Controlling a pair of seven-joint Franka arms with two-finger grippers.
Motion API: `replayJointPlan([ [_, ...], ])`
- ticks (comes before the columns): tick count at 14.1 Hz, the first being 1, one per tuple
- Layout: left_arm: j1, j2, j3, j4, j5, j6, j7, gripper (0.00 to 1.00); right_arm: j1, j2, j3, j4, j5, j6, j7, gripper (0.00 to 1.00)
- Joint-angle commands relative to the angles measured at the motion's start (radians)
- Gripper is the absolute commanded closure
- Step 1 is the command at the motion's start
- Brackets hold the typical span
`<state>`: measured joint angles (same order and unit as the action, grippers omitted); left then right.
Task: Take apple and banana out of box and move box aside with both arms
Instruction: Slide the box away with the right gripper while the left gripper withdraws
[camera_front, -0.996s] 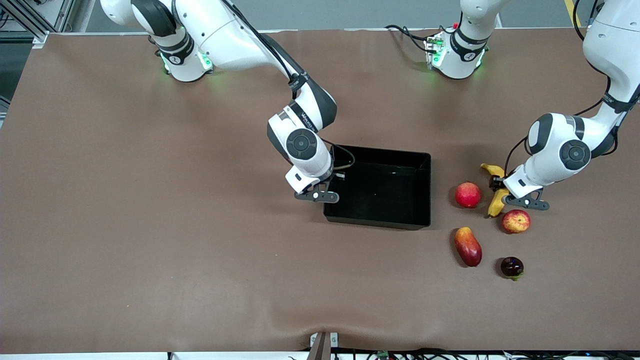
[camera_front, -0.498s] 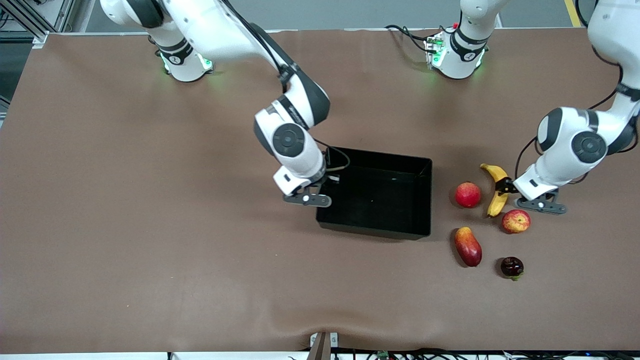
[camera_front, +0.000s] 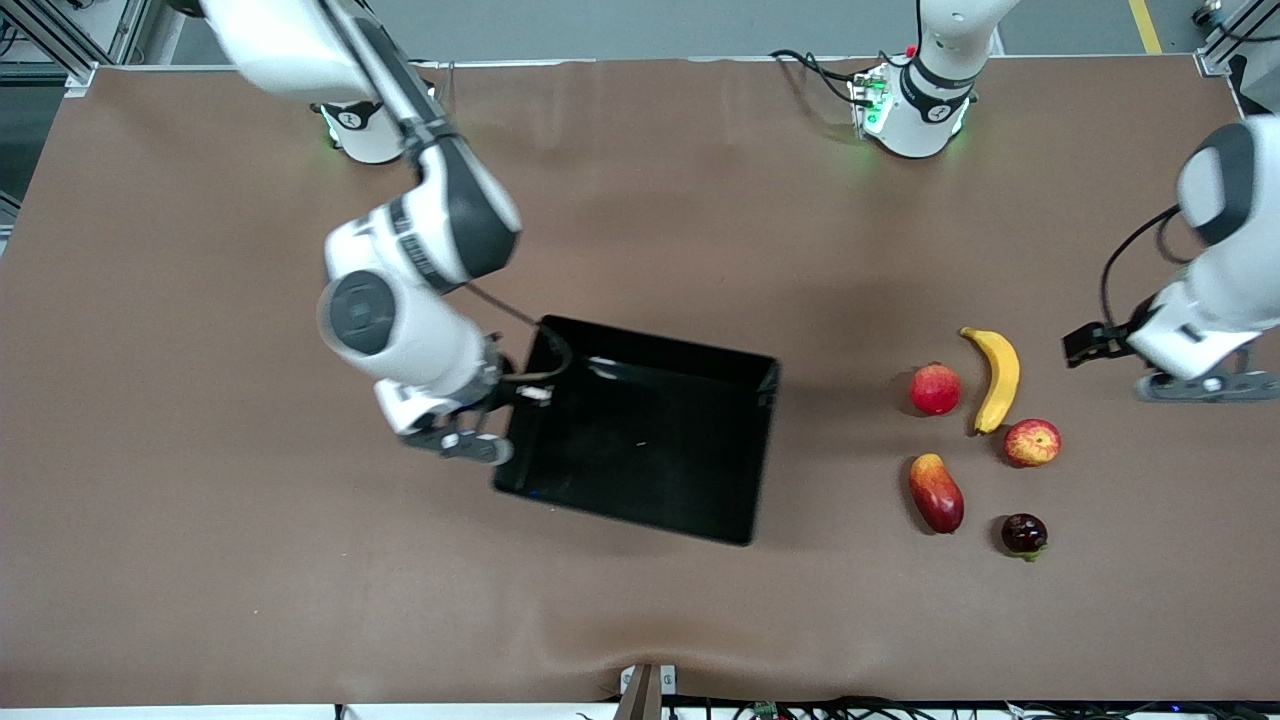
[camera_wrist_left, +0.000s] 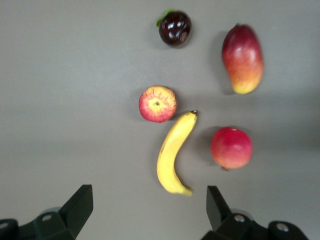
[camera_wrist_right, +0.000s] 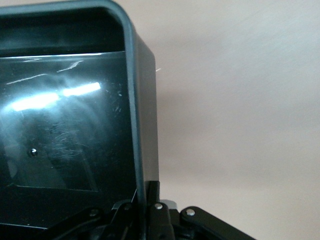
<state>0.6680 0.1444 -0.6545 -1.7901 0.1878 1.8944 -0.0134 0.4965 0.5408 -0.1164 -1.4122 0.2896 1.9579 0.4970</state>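
My right gripper (camera_front: 518, 393) is shut on the short wall of the black box (camera_front: 640, 445) and holds it tilted, a little above the table's middle. In the right wrist view the fingers (camera_wrist_right: 152, 197) pinch the box's wall (camera_wrist_right: 142, 120). My left gripper (camera_front: 1087, 345) is open and empty, raised over bare table beside the fruits, toward the left arm's end. The yellow banana (camera_front: 996, 378) and the red-yellow apple (camera_front: 1032, 442) lie on the table. In the left wrist view the left gripper (camera_wrist_left: 147, 212) stands apart from the banana (camera_wrist_left: 173, 152) and the apple (camera_wrist_left: 157, 103).
A plain deep-red round fruit (camera_front: 936, 389) lies beside the banana. An oblong mango (camera_front: 936, 492) and a small dark fruit (camera_front: 1024, 534) lie nearer the front camera. The brown table cover (camera_front: 250, 550) is bare toward the right arm's end.
The right gripper has carried the box toward the right arm's end, turning it. The left gripper has left the banana, rising and moving toward the left arm's end.
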Motion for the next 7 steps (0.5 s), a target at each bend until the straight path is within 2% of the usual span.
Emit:
replayJointPlan([
  [1, 0.004, 0.027, -0.034, 0.2, -0.022, -0.174, 0.003, 0.0, -0.142, -0.11, 0.024, -0.167, 0.003, 0.013, -0.171, 1.0],
  [4, -0.004, 0.037, -0.036, 0.36, -0.031, -0.325, 0.003, 0.0, -0.316, -0.151, 0.024, -0.252, 0.003, -0.011, -0.433, 1.0],
  [7, -0.002, 0.018, -0.048, 0.371, -0.037, -0.363, 0.004, 0.0, -0.491, -0.142, 0.023, -0.275, 0.003, -0.047, -0.636, 1.0],
])
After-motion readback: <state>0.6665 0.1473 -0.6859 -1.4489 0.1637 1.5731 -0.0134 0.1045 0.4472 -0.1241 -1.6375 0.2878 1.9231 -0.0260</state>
